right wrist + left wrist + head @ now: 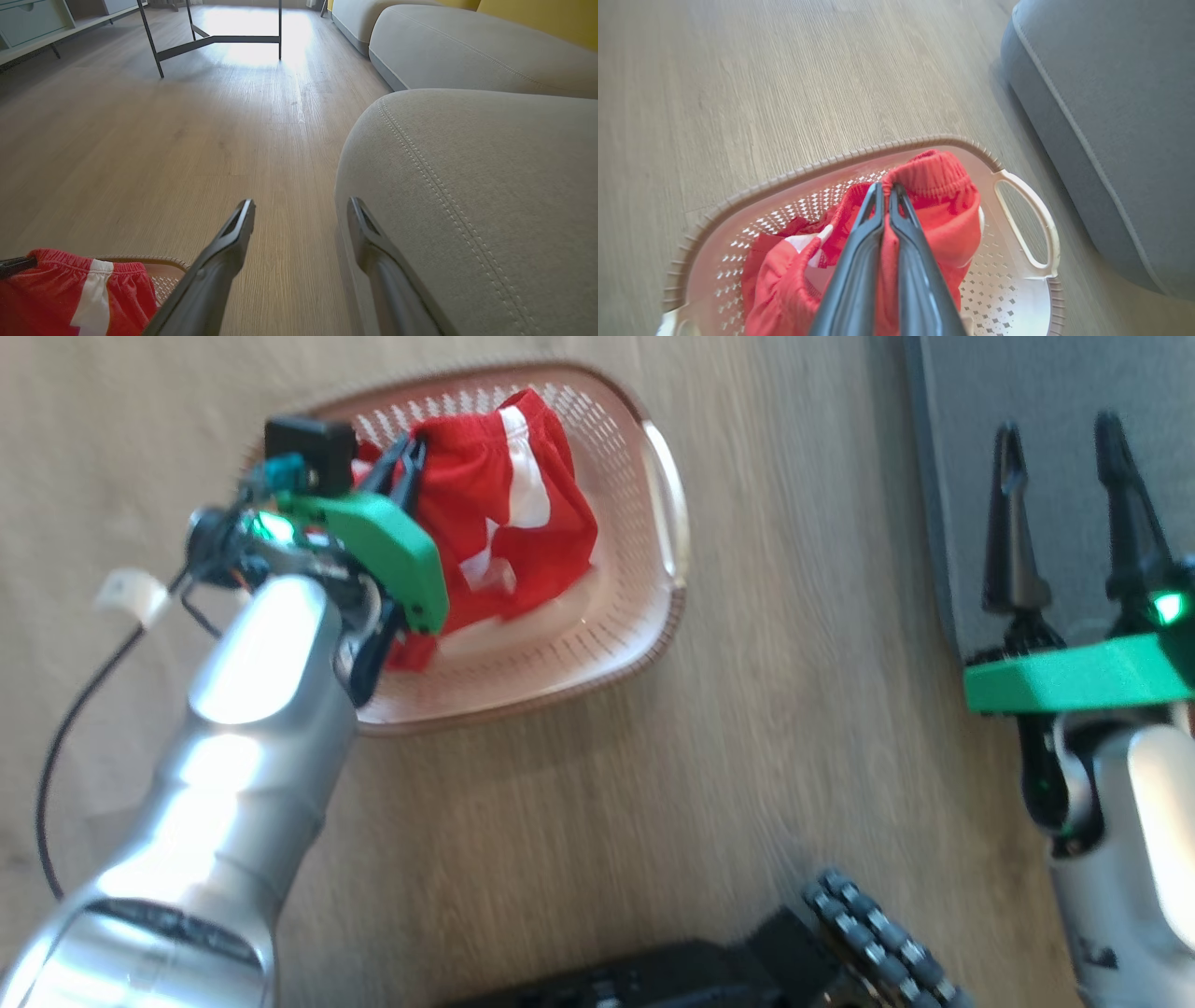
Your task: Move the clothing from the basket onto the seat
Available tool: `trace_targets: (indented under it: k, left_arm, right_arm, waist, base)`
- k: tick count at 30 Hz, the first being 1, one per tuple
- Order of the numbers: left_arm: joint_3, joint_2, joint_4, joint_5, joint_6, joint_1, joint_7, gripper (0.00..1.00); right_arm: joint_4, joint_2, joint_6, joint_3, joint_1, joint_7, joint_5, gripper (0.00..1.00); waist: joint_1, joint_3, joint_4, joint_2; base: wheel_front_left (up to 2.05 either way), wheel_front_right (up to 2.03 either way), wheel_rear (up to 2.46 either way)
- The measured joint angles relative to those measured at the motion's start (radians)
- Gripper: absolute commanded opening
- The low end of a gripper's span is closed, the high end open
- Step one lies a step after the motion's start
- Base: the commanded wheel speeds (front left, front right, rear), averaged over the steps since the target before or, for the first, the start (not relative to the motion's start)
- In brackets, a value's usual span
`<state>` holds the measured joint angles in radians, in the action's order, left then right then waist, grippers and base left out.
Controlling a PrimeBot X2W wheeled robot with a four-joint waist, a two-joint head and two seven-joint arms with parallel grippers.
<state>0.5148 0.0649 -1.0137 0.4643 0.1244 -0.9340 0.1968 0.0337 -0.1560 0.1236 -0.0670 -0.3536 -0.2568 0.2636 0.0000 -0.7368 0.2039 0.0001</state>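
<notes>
Illumination was bright daylight. In the right wrist view, glare bleached the pale wood-plank floor (pixel 252 42) at its far edge. The head view was motion-blurred; highlights burned out on the silver metal left forearm (pixel 243 709). The bright red fabric clothing (pixel 943 219) appeared overexposed in the left wrist view.

There is one basket (pixel 616 448), with one white handle (pixel 1029 219) in clear sight. In it lies one heap of red clothing (pixel 504 504); how many garments make it up cannot be told. There are two grippers, the left gripper (pixel 411 448) and the right gripper (pixel 1058 429), each with two dark fingers, four in all. Three grey upholstered pieces appear: the seat (pixel 490 186), a second cushion (pixel 467 51) and a third cushion (pixel 355 14). One dark metal frame (pixel 233 39) stands on the floor.
</notes>
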Motion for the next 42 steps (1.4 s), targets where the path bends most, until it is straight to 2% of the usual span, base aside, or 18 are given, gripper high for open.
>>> trace_targets:
  k: [10, 13, 22, 27, 33, 42]
  left_arm:
    - [-0.038, 0.075, 0.204, 0.096, -0.004, 0.232, 0.044, 0.0]
    - [-0.055, 0.093, 0.28, 0.107, -0.025, 0.305, 0.044, 0.0]
    - [-0.106, 0.171, 0.523, 0.141, -0.132, 0.534, 0.015, 0.0]
    - [-0.131, 0.222, 0.649, 0.148, -0.188, 0.614, -0.029, 0.0]
    - [-0.147, 0.269, 0.764, 0.157, -0.232, 0.656, -0.072, 0.0]
    - [-0.138, 0.295, 0.93, 0.151, -0.248, 0.667, -0.12, 0.0]
  right_arm:
    - [-0.035, -0.082, 0.0, 0.021, 0.133, 0.0, 0.003, 1.0]
    - [-0.043, -0.099, 0.0, 0.019, 0.169, 0.0, 0.006, 1.0]
    - [-0.072, -0.117, 0.0, 0.006, 0.279, 0.0, 0.03, 1.0]
    - [-0.086, -0.147, 0.0, -0.076, 0.289, 0.0, 0.03, 1.0]
    - [-0.101, -0.174, 0.0, -0.167, 0.265, 0.0, 0.039, 1.0]
    - [-0.126, -0.199, 0.0, -0.358, 0.151, 0.0, 0.065, 1.0]
  waist:
    - [0.0, 0.22, -0.121, 0.0]
    - [0.0, 0.285, -0.159, 0.0]
    - [-0.0001, 0.471, -0.255, 0.0]
    - [-0.0001, 0.54, -0.293, 0.0]
    - [-0.0001, 0.579, -0.311, 0.0]
    - [-0.0001, 0.589, -0.32, 0.0]
  base:
    - [0.0, 0.0, 0.0]
    - [0.0, 0.0, 0.0]
    - [0.0, 0.0, 0.0]
    - [0.0, 0.0, 0.0]
    - [0.0, 0.0, 0.0]
    - [0.0, 0.0, 0.0]
